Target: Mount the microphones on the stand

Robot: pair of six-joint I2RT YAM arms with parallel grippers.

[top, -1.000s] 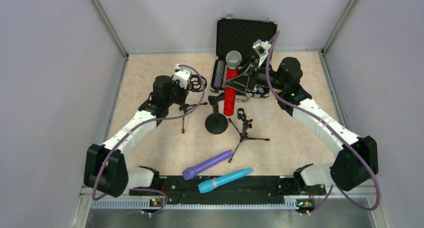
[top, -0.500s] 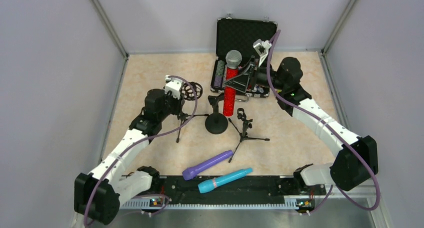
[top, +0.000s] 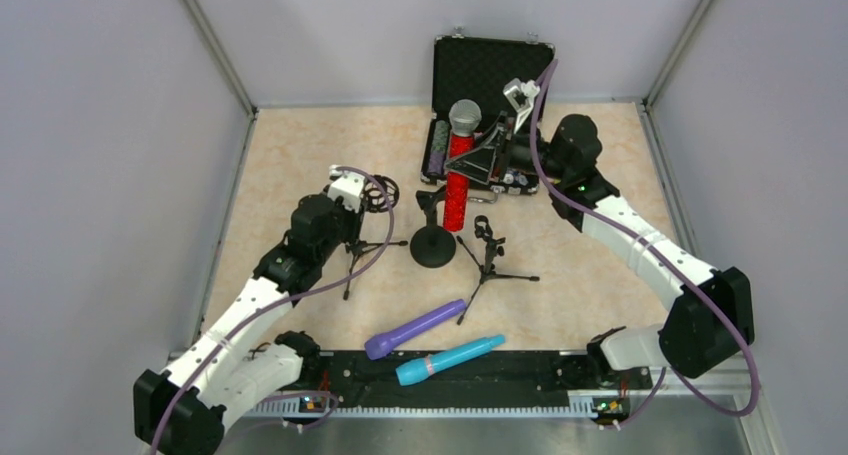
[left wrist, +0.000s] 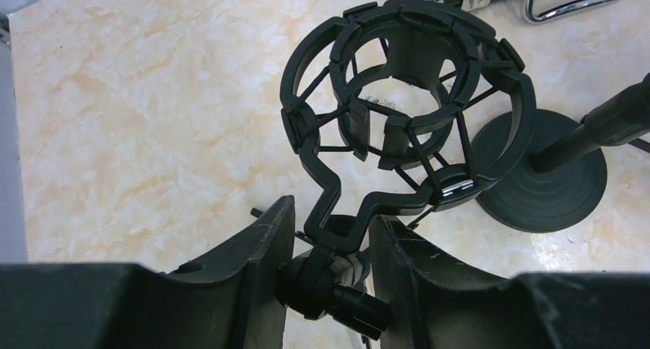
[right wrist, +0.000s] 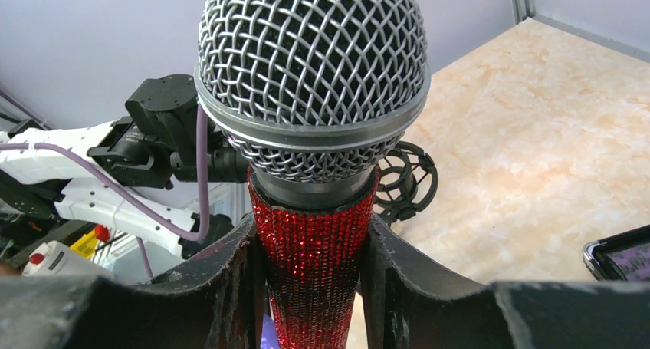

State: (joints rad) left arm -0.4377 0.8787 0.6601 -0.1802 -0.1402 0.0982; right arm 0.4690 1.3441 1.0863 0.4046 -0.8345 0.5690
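My right gripper (top: 470,163) is shut on the glittery red microphone (top: 458,180) and holds it upright above the round-base stand (top: 433,246); its silver mesh head (right wrist: 310,73) fills the right wrist view, with the fingers (right wrist: 230,280) clamped on the red body. My left gripper (top: 358,215) is shut on the neck of a small tripod stand (top: 352,260) just below its black shock mount (left wrist: 406,103). The purple microphone (top: 415,328) and the turquoise microphone (top: 450,359) lie side by side near the front edge.
A second small tripod stand with a clip (top: 488,257) stands right of the round base. An open black case (top: 490,70) sits at the back, its handle (left wrist: 571,0) in the left wrist view. Grey walls enclose the table on three sides.
My left arm has pulled back toward the near left, carrying the tripod stand with the shock mount away from the centre. My right gripper with the red microphone has barely moved.
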